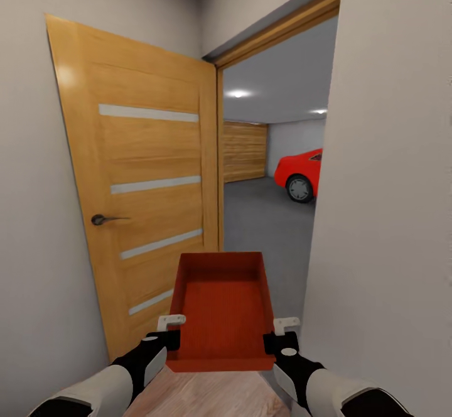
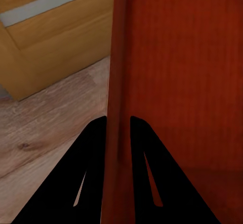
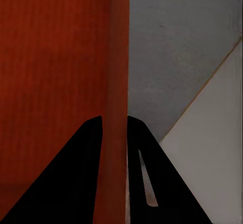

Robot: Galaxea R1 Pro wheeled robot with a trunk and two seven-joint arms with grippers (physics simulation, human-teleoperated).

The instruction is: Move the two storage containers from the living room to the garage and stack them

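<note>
- The left gripper point(image 1: 168, 335) pinches the left wall of the storage container point(image 1: 221, 307) near its rear corner; in the left wrist view the two dark fingers point(image 2: 91, 168) sit one on each side of the thin red wall
- The right gripper point(image 1: 281, 336) clamps the opposite wall the same way, its fingers point(image 3: 81, 173) straddling the rim, so the bin hangs between both arms, held level over the wood plank floor point(image 1: 207, 395) at the threshold
- The bin looks like stiff, smooth plastic, empty and so probably light; the thin straight walls are the natural places to hold, yet they are likely slippery and could flex or slide if the two arms drift apart or tilt unevenly
- The passage is tight: the open wooden door point(image 1: 135, 178) stands close on the left and a pale wall edge point(image 1: 383, 216) close on the right, leaving little spare width beside the container
- Beyond the door frame point(image 1: 219, 153) the dark grey garage floor point(image 1: 263, 228) opens out with ample bare room for setting the bin down
- Farther in, the red car point(image 1: 301, 175) sits at the right, well apart from the doorway
</note>
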